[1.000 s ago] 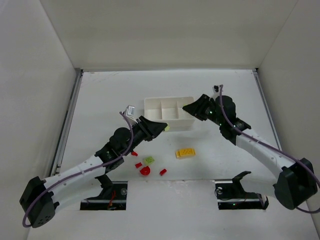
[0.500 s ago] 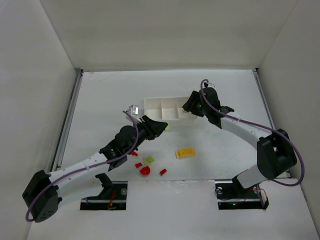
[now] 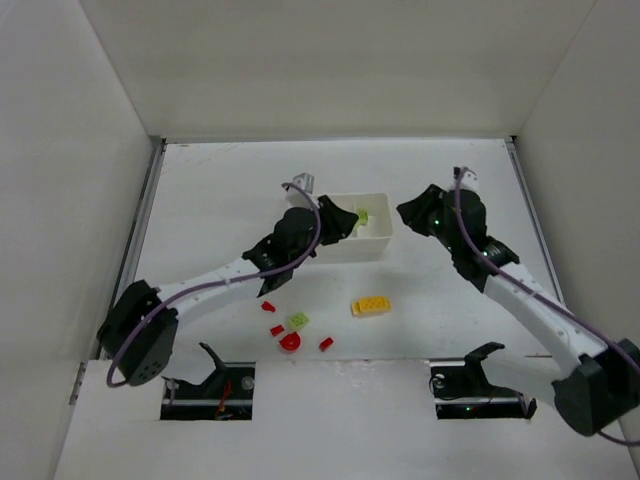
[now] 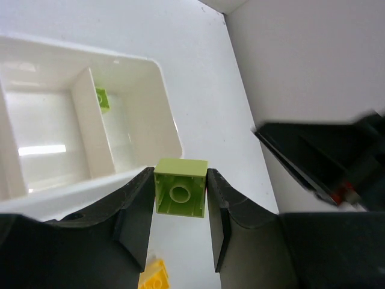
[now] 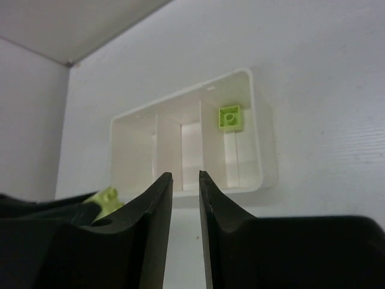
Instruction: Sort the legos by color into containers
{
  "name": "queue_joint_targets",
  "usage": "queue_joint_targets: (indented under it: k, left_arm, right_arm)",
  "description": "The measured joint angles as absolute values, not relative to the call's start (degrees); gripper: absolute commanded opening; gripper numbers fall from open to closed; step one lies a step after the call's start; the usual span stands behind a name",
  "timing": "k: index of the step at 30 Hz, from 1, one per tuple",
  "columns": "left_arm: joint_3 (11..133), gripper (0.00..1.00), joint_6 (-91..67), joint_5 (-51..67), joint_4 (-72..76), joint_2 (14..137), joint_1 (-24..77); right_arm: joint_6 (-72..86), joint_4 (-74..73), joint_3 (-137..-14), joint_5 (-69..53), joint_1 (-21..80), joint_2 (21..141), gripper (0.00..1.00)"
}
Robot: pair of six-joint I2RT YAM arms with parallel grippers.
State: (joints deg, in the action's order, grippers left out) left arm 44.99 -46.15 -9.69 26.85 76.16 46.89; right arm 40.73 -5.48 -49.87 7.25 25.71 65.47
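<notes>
Overhead view of a white three-compartment tray point(image 3: 372, 246) with two robot arms reaching toward it. The left gripper point(image 3: 345, 218) is over the tray, closed firmly on a light-green brick point(image 4: 180, 194) pinched between its two fingers. A second green piece point(image 5: 230, 117) lies in the tray's right compartment. The right gripper point(image 3: 408, 212) hangs just right of the tray, its jaws nearly together with nothing between them. In front of the tray, well apart from it, lie a yellow brick point(image 3: 371, 305), a flat green piece point(image 3: 297, 321) and several red bits point(image 3: 290, 341).

To do this step well, the left arm should probably bring the held brick squarely above the tray's right compartment, where the green piece lies. It should clear the divider, lower the brick inside the walls and only then open. The right arm should keep to the right of the tray.

A second ago the left gripper was at the tray's near-left corner, already holding its brick. It has since travelled across and now hides the tray's left end. The right gripper was then over the tray's right compartment and has since pulled back to the right.
</notes>
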Motion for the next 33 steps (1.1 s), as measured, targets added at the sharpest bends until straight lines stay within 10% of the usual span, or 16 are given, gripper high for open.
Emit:
queue_joint_targets:
  k: [11,16,24,33]
  left_arm:
    - [69.2,0.15,-35.6,-13.5,19.8,101.6,47.7]
    - [74.6,0.33,-31.4,-17.0,16.0,107.7,50.3]
    - [76.9,0.66,-27.3,-20.3,13.7,109.2,52.4]
    - [69.4,0.69,-26.3,-20.6,14.5,98.8,50.9]
  right_arm:
    - [44.7,-9.0,-36.4,7.9,21.3,39.0,0.32]
    - [45.1,-9.9,-35.2,7.6,21.9,36.4,0.35]
    - [45.2,-11.1,-33.9,6.9,22.8,35.0,0.43]
    - [43.9,-10.7,-33.9,4.5,34.6,36.8,0.27]
